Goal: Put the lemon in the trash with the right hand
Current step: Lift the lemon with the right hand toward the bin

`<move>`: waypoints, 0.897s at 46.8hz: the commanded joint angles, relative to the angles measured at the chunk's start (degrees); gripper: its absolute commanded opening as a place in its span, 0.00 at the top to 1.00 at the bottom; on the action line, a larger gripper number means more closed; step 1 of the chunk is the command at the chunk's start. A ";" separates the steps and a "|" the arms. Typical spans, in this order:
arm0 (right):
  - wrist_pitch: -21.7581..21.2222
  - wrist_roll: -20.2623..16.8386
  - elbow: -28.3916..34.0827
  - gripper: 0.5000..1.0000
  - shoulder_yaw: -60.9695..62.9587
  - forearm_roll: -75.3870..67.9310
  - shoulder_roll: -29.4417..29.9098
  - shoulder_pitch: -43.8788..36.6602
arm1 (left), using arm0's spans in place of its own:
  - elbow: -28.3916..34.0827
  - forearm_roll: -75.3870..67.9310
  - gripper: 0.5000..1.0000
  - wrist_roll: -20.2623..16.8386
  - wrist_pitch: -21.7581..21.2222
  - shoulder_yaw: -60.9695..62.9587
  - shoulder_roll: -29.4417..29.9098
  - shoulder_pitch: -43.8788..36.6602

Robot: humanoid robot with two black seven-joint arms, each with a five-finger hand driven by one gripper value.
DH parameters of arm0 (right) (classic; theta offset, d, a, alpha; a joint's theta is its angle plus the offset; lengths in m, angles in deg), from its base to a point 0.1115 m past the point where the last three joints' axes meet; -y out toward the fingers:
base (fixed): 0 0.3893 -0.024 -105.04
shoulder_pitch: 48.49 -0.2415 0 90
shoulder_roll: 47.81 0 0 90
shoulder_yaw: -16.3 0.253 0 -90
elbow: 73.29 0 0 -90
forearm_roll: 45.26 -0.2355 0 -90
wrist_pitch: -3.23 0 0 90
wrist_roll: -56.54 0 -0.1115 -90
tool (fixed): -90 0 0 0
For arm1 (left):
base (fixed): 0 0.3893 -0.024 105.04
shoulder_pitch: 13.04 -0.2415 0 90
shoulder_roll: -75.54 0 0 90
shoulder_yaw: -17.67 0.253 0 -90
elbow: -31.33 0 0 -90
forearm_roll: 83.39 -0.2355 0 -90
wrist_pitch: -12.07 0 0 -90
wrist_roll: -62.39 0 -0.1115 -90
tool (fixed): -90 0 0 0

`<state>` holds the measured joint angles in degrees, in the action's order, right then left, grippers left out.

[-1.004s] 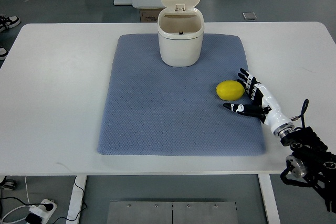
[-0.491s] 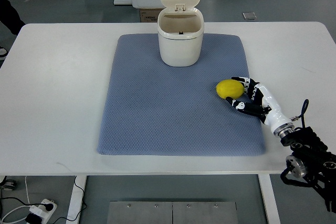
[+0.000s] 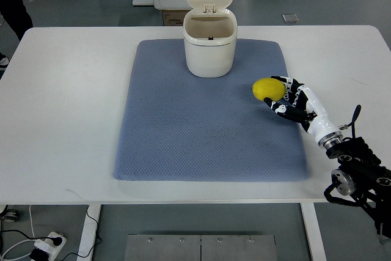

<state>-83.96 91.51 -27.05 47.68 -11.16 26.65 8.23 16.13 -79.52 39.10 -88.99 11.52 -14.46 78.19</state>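
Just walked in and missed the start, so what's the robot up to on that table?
The robot's right hand has its black fingers closed around a yellow lemon at the right side of a blue-grey mat on the white table. A cream trash bin stands at the mat's far edge with its lid flipped open. The lemon is not in the bin yet. No left arm shows.

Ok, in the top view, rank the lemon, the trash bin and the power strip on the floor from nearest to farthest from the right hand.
1. Lemon: in the fingers of the right hand, at the mat's right side.
2. Trash bin: up and left of the hand, at the mat's far edge, lid open.
3. Power strip: on the floor at the bottom left corner, clearly farthest.
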 commanded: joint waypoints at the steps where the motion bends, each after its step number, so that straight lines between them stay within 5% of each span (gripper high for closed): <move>1: 0.27 0.03 -0.01 1.00 -0.09 0.00 -0.63 -1.69 | 0.00 0.00 0.00 0.00 -0.01 0.00 0.00 0.00; 10: 1.06 -0.08 -0.09 1.00 -0.26 0.09 -2.92 -6.70 | 0.00 0.00 0.00 0.00 -0.01 0.00 0.00 0.00; 42: 6.77 -11.68 -2.29 1.00 -15.02 0.35 -2.92 -28.76 | 0.00 0.00 0.00 0.00 -0.01 0.00 0.00 0.00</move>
<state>-77.47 80.47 -28.83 34.04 -10.86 22.97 -19.37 16.13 -79.52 39.11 -88.99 11.51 -14.46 78.19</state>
